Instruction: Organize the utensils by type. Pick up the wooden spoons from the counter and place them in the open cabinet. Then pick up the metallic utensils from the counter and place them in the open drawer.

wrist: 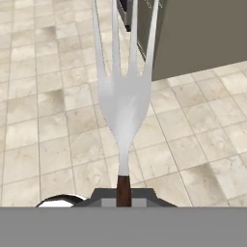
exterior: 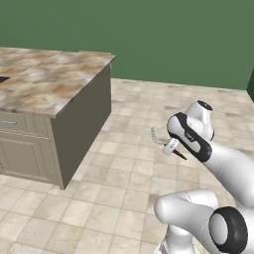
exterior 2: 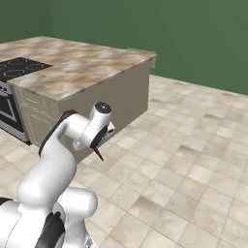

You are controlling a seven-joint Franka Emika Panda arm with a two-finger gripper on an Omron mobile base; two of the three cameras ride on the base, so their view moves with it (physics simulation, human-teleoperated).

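Gripper [exterior: 171, 146] pinched tight on a fork [wrist: 123, 96] by its dark handle, silver tines pointing away from the hand. Fork is in the air over the tiled floor [exterior: 124, 193], off the worktop. Beyond it, the counter [exterior: 44, 84] end panel; stovetop [exterior 2: 17, 68] at the worktop's front edge.

- I see a plain dark green wall [exterior: 173, 39] running across the back of the room.
- Beige square floor tiles [exterior: 124, 183] with mottled brown patches cover the ground up to that wall.
- A kitchen island with flat taupe side panels [exterior: 82, 119] stands on my left.
- In the right base view, a black stovetop [exterior 2: 19, 68] sits at the island's far left, with an oven front [exterior 2: 8, 114] below it.
- The light is even and soft.
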